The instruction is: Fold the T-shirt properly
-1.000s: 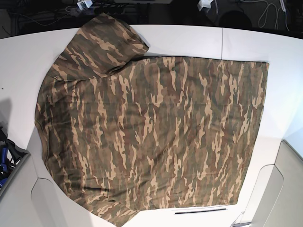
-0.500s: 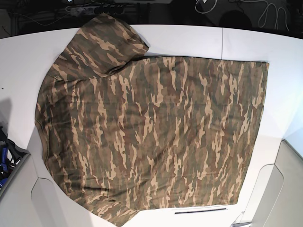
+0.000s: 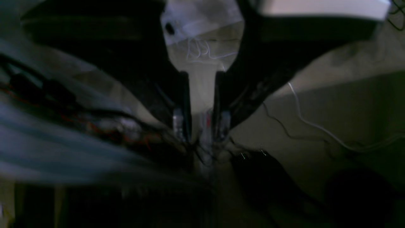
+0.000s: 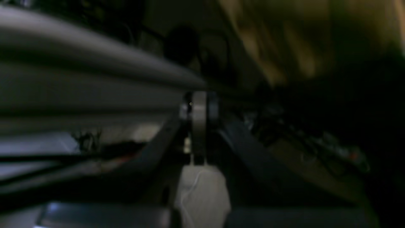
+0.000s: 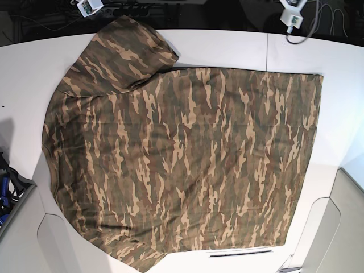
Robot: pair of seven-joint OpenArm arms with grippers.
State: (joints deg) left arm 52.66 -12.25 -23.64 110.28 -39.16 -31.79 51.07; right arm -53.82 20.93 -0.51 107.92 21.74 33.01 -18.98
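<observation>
Our shirt (image 5: 182, 165) lies spread flat across the white bench (image 5: 227, 48), one sleeve up at the far corner, no fold made yet. Our left hand (image 3: 202, 126) has its fingers slightly apart and empty, our right hand (image 4: 199, 107) is closed on nothing, both well clear of the cloth. We judge the first fold is still ahead, so next we need to reach down and take an edge.

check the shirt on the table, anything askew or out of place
The camouflage-print cloth T-shirt lies spread flat on the white table, not yet folded. Its lower sleeve, by the base view's bottom edge, still lies on the table. The upper sleeve lies flat. Nothing looks torn or bunched.
</observation>
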